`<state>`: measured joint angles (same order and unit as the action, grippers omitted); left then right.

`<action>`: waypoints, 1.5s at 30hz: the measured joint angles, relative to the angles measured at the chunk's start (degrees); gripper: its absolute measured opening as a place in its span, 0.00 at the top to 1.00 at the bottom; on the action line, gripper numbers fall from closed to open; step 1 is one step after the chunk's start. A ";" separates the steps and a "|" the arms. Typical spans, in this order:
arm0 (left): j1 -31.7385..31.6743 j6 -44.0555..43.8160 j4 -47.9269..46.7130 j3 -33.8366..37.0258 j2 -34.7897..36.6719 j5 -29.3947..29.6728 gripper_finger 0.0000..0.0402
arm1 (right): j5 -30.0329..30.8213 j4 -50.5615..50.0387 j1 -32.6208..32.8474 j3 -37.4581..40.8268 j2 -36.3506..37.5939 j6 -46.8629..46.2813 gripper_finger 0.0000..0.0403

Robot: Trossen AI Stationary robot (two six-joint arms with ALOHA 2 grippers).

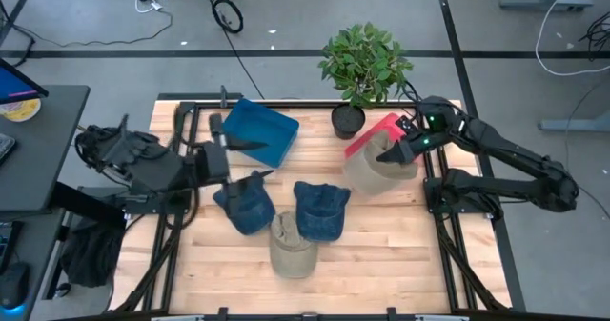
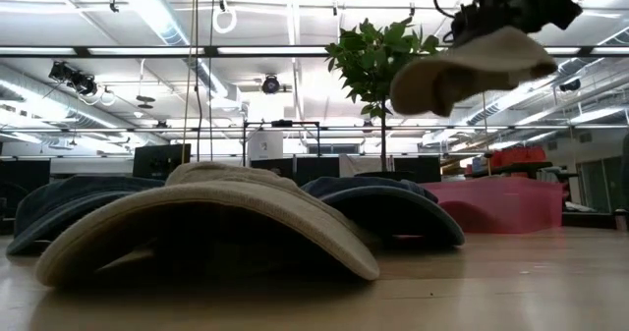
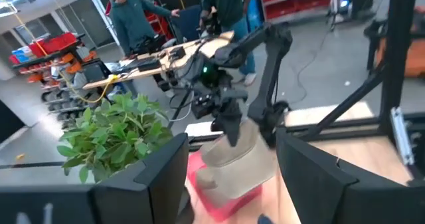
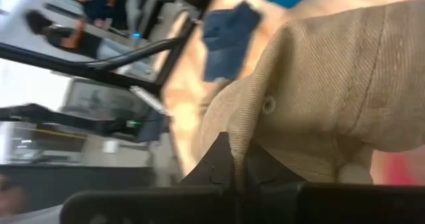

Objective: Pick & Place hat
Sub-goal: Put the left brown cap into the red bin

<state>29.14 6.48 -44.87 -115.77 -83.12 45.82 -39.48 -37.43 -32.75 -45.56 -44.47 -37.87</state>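
My right gripper [image 1: 398, 153] is shut on a tan hat [image 1: 379, 173] and holds it in the air over the red bin [image 1: 374, 133] at the table's far right. The low view shows this hat [image 2: 470, 68] high above the red bin [image 2: 503, 203]. A second tan hat [image 1: 293, 245] and two blue hats [image 1: 246, 205] [image 1: 319, 211] lie on the table's middle. My left gripper [image 1: 229, 154] hovers open near the blue bin [image 1: 259, 130], touching nothing. Across the table, the left wrist view shows the held hat [image 3: 239, 159]. My right gripper pinches the tan hat between its two fingers by the crown cloth [image 4: 255, 127] near an eyelet. The fingers [image 4: 226, 164] come from above, slanting down. The hat is lifted clear and hangs tilted below the gripper [image 2: 501, 12], over the red bin.
A potted plant [image 1: 365, 64] stands at the far edge, just behind the red bin and close to my right arm. The blue bin sits far left of centre. Bare wood shows along the near edge [image 1: 381, 273]. People stand in the room beyond the table [image 3: 133, 18].
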 joint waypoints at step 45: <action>-0.10 -6.27 0.13 0.00 2.13 1.18 0.42 | 28.38 -12.38 -10.87 0.07 -12.68 46.91 1.00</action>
<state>29.04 0.21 -44.73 -115.77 -80.99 47.00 -11.10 -49.80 -43.62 -45.50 -57.15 9.04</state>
